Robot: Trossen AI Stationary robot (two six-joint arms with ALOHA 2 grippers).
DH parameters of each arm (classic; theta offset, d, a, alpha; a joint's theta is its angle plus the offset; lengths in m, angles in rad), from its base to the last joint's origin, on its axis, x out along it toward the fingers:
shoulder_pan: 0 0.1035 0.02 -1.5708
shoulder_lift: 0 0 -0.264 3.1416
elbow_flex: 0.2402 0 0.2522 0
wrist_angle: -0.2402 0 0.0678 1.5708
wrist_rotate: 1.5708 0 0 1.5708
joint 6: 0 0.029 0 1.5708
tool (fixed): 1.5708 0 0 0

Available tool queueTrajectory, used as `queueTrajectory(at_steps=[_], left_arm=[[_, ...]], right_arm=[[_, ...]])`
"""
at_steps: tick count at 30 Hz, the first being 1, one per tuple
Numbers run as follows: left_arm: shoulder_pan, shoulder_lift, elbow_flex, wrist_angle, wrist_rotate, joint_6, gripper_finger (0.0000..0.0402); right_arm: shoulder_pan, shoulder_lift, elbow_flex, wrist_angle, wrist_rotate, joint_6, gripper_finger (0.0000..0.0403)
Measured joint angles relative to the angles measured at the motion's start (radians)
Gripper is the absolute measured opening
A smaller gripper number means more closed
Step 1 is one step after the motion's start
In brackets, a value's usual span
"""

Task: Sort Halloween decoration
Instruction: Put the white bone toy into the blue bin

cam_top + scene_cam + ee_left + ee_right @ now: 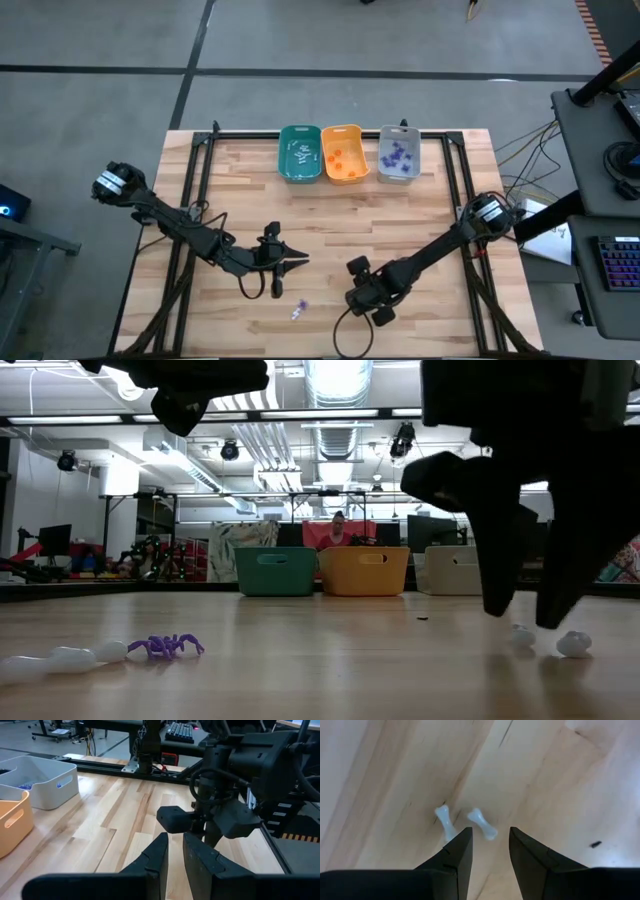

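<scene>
Two small white bone trinkets (482, 823) (445, 819) lie flat on the wooden table. My right gripper (490, 847) points down at them, open, with its fingertips just above them. In the low view the same gripper (530, 618) hangs over the two white pieces (573, 644). A purple spider (165, 647) and another white bone (65, 658) lie together near the table's near edge (298, 311). My left gripper (290, 262) hovers level just beyond them, empty. It points toward the right arm and has a narrow gap between its fingers (174, 857).
Three bins stand in a row at the far edge. The teal bin (300, 153) holds white pieces, the orange bin (343, 153) holds orange ones and the grey bin (399, 154) holds purple ones. Bare wood lies between the bins and both arms. A person (338, 528) is behind the table.
</scene>
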State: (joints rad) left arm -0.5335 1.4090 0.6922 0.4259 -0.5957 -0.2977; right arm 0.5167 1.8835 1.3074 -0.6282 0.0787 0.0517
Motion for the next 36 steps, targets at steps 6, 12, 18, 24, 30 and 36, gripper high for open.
queueTrajectory(at_steps=[6, 12, 18, 24, 30, 36], left_arm=[[0.0, 0.0, 0.0, 0.0, 0.0, 0.0, 0.0041], [0.0, 0.0, 0.0, 0.0, 0.0, 0.0, 0.0041], [0.0, 0.0, 0.0, 0.0, 0.0, 0.0, 0.0041], [0.0, 0.0, 0.0, 0.0, 0.001, 0.0, 0.0041], [-0.003, 0.0, 0.0, 0.0, 0.002, 0.0, 0.0041], [-0.039, -0.011, 0.001, -0.013, 0.002, 0.045, 0.0041]], right_arm=[[-0.002, 0.0, -0.039, 0.08, 0.0, -0.012, 0.0118], [-0.018, -0.002, -0.08, 0.142, -0.002, -0.017, 0.0118], [-0.037, -0.006, -0.119, 0.191, -0.022, 0.008, 0.0106], [-0.039, -0.006, -0.142, 0.215, -0.03, 0.007, 0.0043], [-0.04, -0.009, -0.134, 0.224, -0.031, 0.007, 0.0013], [-0.073, -0.05, -0.1, 0.195, -0.027, 0.019, 0.001]])
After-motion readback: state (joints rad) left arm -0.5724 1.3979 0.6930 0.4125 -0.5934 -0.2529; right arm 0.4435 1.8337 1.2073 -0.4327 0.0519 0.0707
